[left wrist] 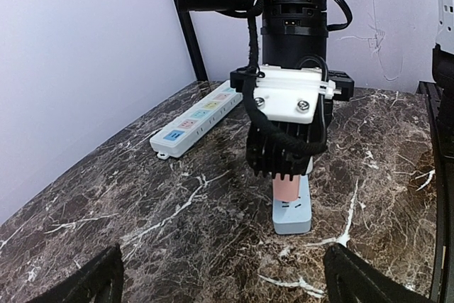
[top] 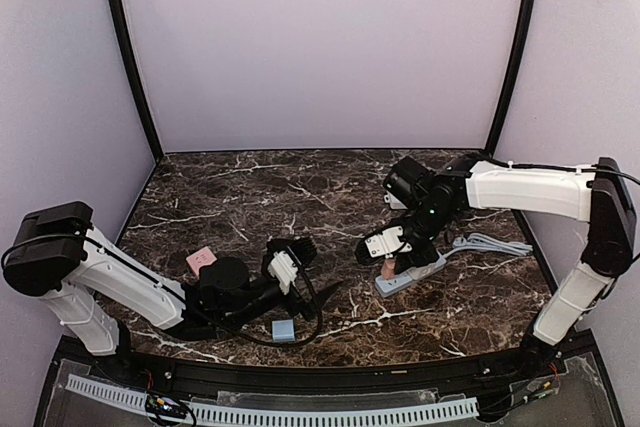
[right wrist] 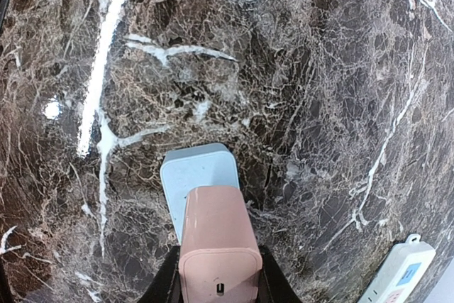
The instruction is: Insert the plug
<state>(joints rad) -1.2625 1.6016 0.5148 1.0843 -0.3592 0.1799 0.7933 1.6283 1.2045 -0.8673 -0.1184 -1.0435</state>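
My right gripper [top: 392, 250] is shut on a pink plug [top: 388, 268] and holds it upright on a light blue power strip [top: 412, 277] at the right of the table. In the right wrist view the plug [right wrist: 218, 243] sits between my fingers over the strip [right wrist: 197, 173]. In the left wrist view the plug [left wrist: 286, 189] meets the top face of the strip [left wrist: 292, 216]; no prongs show. My left gripper [top: 291, 263] is open and empty to the left of them, its fingertips [left wrist: 92, 282] spread wide.
A white case with coloured squares lies behind the blue strip, whose cable [top: 490, 244] is at the right. A pink block [top: 201, 260] and a small light blue block [top: 283, 330] lie near my left arm. Black frame posts stand at the back corners.
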